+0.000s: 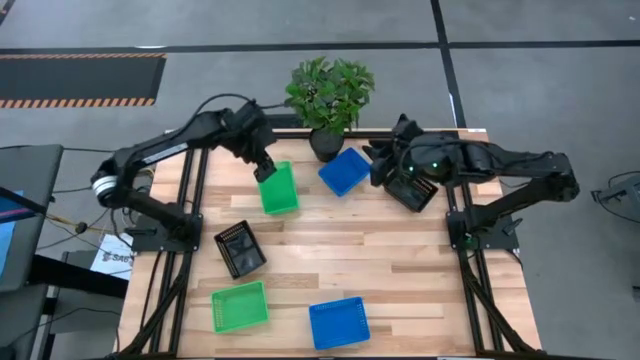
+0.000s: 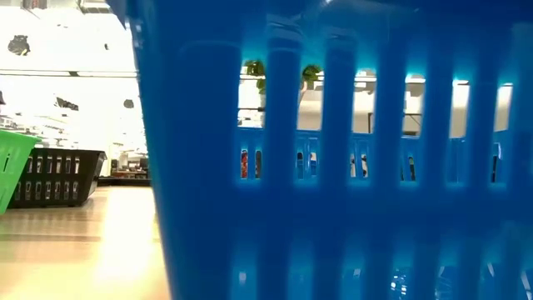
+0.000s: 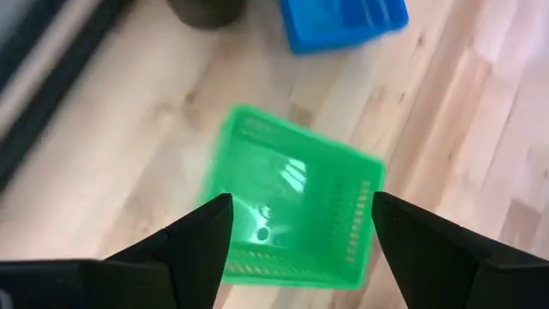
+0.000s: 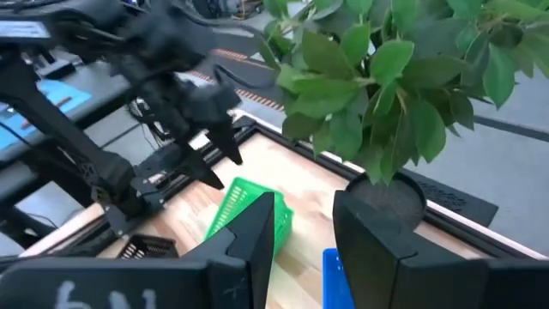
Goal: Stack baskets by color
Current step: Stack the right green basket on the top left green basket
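My left gripper (image 1: 266,172) hangs over the back green basket (image 1: 279,188) w/ fingers wide apart, nothing held; in the left wrist view the basket (image 3: 292,199) lies between and below the two fingers (image 3: 202,245).

My right gripper (image 1: 385,166) is at the back right, near the plant (image 1: 329,92) and just beside a blue basket (image 1: 345,171). Its fingers (image 4: 257,236) stand partly apart, and I cannot tell if they hold anything.

Step in hand, I judge: the green stack. Next I must lower the left gripper on one wall of this basket, close, lift, and carry it to the front green basket (image 1: 240,306). The black basket (image 1: 240,248) and the front blue basket (image 1: 338,322) are not yet stacked.
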Available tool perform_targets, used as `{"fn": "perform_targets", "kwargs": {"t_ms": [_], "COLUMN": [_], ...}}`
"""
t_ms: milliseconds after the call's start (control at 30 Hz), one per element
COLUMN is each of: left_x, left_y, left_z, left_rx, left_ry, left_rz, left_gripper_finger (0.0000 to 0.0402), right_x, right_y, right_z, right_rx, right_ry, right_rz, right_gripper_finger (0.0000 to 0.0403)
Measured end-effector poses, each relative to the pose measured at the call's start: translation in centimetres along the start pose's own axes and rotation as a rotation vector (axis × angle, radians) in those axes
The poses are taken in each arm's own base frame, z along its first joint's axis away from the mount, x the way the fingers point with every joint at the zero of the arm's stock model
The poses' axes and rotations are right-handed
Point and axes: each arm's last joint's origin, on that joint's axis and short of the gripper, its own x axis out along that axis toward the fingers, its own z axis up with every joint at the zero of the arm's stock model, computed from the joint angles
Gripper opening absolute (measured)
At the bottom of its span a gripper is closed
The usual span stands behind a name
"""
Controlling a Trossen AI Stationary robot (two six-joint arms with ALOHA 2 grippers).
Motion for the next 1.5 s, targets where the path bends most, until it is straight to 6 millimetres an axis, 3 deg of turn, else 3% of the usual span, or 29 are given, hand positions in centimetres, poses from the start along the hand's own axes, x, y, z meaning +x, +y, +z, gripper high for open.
{"fn": "perform_targets", "kwargs": {"t_ms": [400, 700, 933, 1033, 1500], "left_x": [7.7, 9.9, 9.8, 9.4, 6.0], "left_y": [6.4, 8.4, 9.6, 9.6, 8.8], "left_z": [-0.1, -0.8, -1.2, -1.1, 2.2], "left_rx": [-0.036, -0.067, -0.056, -0.046, -0.022], "left_ry": [0.230, 0.304, 0.368, 0.362, 0.265], "left_rz": [-0.003, -0.068, 0.138, 0.118, 0.260], "left_gripper_finger": [0.0267, 0.0267, 0.0267, 0.0258, 0.0149], "right_x": [0.9, 0.7, 0.8, 0.8, 0.7], "right_y": [0.6, 0.8, 0.9, 1.0, 1.1], "right_z": [-0.9, -0.9, -0.9, -0.8, -0.9], "right_rx": [-0.001, 0.022, 0.025, 0.029, 0.027], "right_ry": [0.031, 0.029, 0.025, 0.021, 0.024], "right_rz": [-0.019, -0.003, 0.000, 0.003, 0.012], "right_gripper_finger": [0.0141, 0.0141, 0.0141, 0.0141, 0.0141]}}
